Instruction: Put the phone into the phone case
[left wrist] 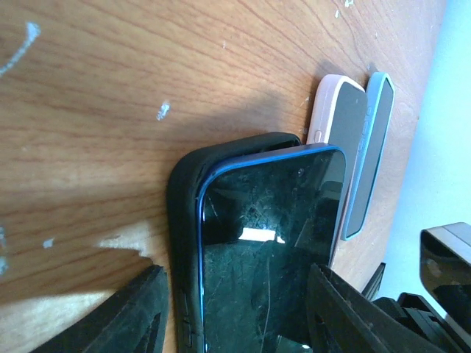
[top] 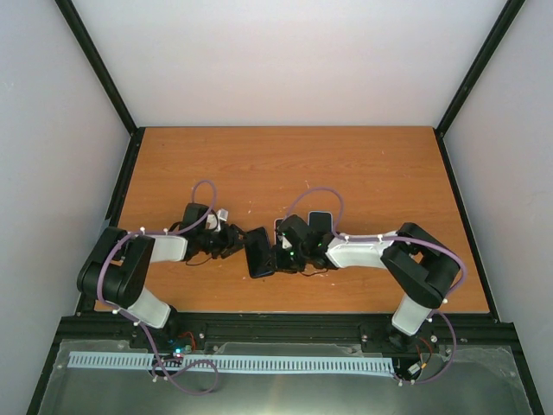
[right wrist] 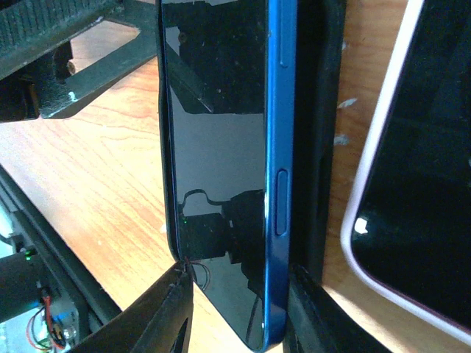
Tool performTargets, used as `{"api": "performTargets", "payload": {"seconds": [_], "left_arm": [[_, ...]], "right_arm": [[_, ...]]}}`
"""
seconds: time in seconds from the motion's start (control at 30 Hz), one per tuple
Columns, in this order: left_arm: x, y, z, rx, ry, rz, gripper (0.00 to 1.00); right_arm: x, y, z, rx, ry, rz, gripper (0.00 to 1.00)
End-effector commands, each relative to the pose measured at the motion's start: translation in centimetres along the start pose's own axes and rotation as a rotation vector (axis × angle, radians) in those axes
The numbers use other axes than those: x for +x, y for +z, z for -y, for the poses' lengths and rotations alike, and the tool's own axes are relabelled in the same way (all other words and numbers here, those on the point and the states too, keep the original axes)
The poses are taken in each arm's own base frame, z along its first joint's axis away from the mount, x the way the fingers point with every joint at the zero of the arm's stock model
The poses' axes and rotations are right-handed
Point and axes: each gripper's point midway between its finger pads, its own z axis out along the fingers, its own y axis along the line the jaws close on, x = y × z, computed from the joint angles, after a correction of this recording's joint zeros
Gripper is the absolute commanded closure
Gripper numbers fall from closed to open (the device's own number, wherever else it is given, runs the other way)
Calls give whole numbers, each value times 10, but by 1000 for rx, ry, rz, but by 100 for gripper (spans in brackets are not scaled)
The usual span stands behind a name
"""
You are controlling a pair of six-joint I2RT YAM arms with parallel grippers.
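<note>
Orange-brown wood table point(top: 285, 164), grain running across. It is scuffed, with white specks point(left wrist: 163, 110) on the wood just beyond the phone case point(left wrist: 180, 220). Plain white walls point(top: 285, 60) on three sides, with black frame posts point(top: 99, 65) in the corners well behind the case. On the near side of the case a black rail point(top: 285, 327) edges the table, then a white slotted strip point(top: 233, 363) on a grey metal shelf.

The case is black and lies on the table between the two arms, near the front-centre of the wood. The phone point(left wrist: 272, 243) has a blue frame and a dark glossy screen facing up. It lies on the case, its top corner inside the case rim. In the right wrist view the blue side edge and its button show above the case wall, so that side is not flush.

Left gripper point(left wrist: 237, 273): fingers straddle the case and phone at the case's far end. One finger point(left wrist: 125, 316) is against the case's outer wall and the other overlaps the phone's far edge, so it looks clamped across the case. Right gripper point(right wrist: 239, 271): fingers straddle just the phone's blue side edge, one over the screen and the other at the case wall.

A pink-edged phone point(left wrist: 340, 118) lies flat just beside the case's far long side. A light-blue-edged phone point(left wrist: 372, 147) lies beside that one, farther from the case. Cannot tell if those two touch.
</note>
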Motion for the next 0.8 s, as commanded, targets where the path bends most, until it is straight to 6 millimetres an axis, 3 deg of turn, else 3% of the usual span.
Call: {"api": "performTargets", "payload": {"seconds": [0.0,0.3,0.47,0.77], "left_arm": [[-8,-1,0,-43,30,23,48],[-6,-1,4,-17,42,10,48],[-2,1,3,-2,28,-3,48],[4,3,-4,-10,11,-18,49]], "right_arm": [[-19,-9,-5,65,-56,61,67],[-36,-11,-5,133,-105,98,66],[-46,-6,-4,139,-122,110,71],[-48,8,4,172,-123,85,75]]}}
